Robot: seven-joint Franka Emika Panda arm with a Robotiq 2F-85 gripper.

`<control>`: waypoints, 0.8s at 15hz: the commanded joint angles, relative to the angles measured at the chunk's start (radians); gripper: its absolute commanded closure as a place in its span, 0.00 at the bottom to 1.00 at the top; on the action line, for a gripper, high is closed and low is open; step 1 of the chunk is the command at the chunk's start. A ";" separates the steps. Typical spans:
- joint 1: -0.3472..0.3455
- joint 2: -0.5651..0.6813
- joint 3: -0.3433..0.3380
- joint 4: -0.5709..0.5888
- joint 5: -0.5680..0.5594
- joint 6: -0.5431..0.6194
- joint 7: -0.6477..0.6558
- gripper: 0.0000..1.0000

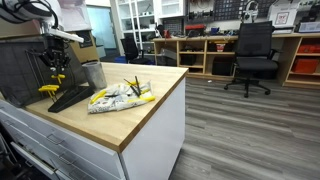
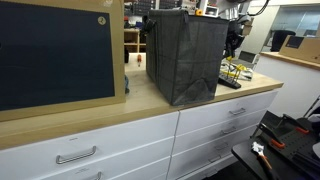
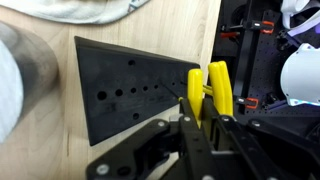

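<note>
Where one block [image 3: 130, 95] lies, the claw [image 3: 205, 112] grips two yellow handles [image 3: 221, 85].

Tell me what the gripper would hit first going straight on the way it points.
Probably the black holed block, just beyond the yellow-handled tool in its fingers; depth is unclear.

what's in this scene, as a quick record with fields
surface: wooden countertop
grasp: tool shut on yellow handles, the rest of that item hidden
below tool: black block with rows of holes, lying on the countertop
nearby: grey cylinder; pile of yellow-handled items on something white
also on top: dark fabric bin
</note>
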 commanded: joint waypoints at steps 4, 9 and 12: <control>-0.002 0.010 0.006 0.011 -0.008 -0.026 0.006 0.96; -0.002 0.009 0.007 0.011 -0.001 -0.025 0.003 0.96; -0.003 0.003 0.008 0.010 0.005 -0.024 -0.001 0.96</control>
